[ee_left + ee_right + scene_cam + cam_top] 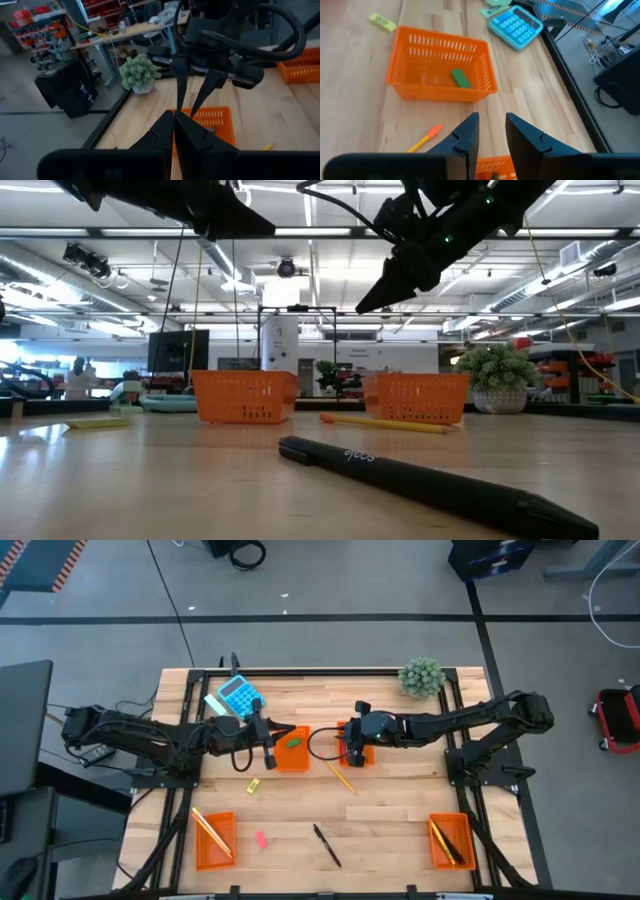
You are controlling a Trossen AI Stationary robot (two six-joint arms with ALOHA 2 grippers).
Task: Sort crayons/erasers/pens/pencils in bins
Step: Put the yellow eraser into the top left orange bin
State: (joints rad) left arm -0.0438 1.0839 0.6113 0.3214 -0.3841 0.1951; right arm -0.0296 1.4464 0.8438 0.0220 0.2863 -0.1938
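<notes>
Wood-plank table (400, 820) | slotted plastic bins (440, 65) | left pincer (268, 755) closed, empty | right pincer (354, 752) parted, empty

High view straight down; low view level, close to table (150, 480); wrist views face each other.

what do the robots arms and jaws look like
Both arms are dark, jointed links with black cables looping alongside. The left gripper ends in two matte black, wedge-shaped jaws tapering to points. The right gripper has matching black jaws with stepped inner edges. No markings show.
</notes>
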